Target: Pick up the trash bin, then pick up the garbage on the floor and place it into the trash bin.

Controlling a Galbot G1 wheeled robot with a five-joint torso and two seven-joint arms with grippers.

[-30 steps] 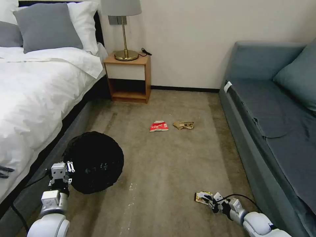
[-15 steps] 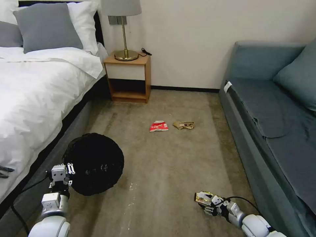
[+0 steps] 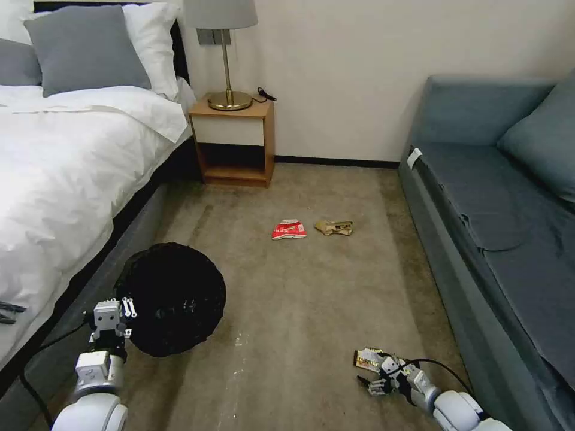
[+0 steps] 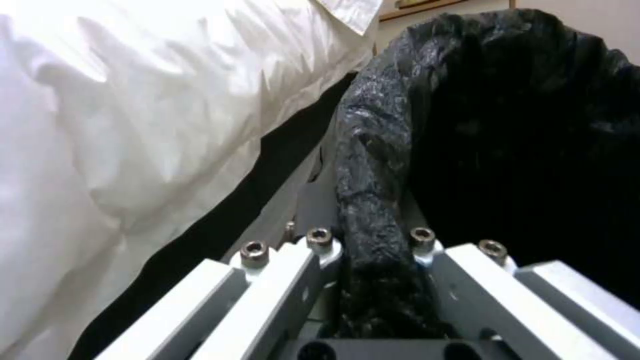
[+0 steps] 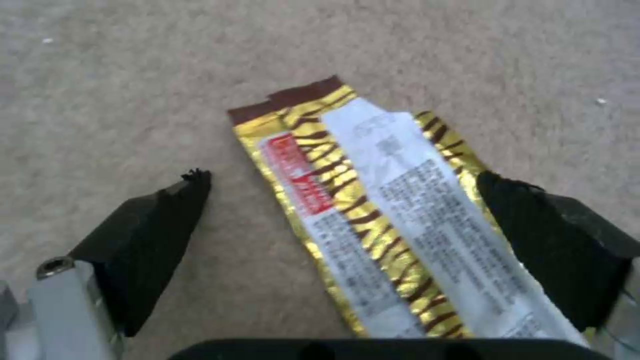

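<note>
Bedroom carpet point(image 3: 311, 311): left gripper point(image 4: 370, 245) pinching trash bin point(image 3: 171, 296) rim beside bed point(image 3: 66, 173); right gripper point(image 5: 347, 200) spread, straddling flat wrapper point(image 5: 380, 215). Risk: jaws sliding over thin foil, closing empty.

You see the left gripper point(image 3: 127, 306) gripping the near rim of the trash bin point(image 3: 171, 296), beside the bed point(image 3: 54, 179). The right gripper point(image 3: 372, 376) sits low on the carpet point(image 3: 299, 311), fingers spread, at the yellow-black wrapper point(image 3: 366, 357). Farther off, the red-white snack bag point(image 3: 289, 230) lies just beside the brown paper wad point(image 3: 334, 227).
</note>
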